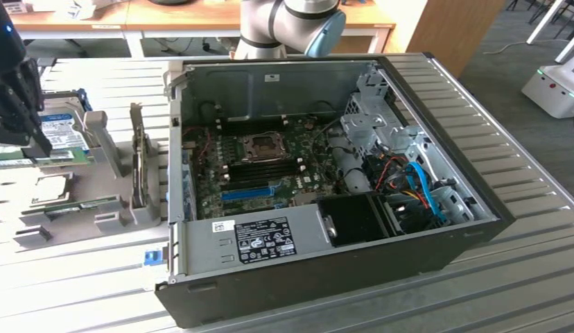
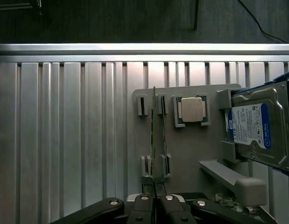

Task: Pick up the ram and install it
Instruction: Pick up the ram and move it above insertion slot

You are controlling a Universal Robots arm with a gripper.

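One thin green stick, the ram, hangs on edge in the clenched gripper. It sits above the grey parts tray at the exterior view's left, well apart from the open computer case and its motherboard. From the wrist view we see the board edge-on, running straight out from between the closed fingers, with a processor and a hard drive beside it on the tray. We judge the carry goes best with the stick level and firmly pinched on its upper edge, clear of the tray's holder posts and the case rim. The arm's base stands behind the case; the dark wrist reaches over the ribbed worktop, fingers pointing down.
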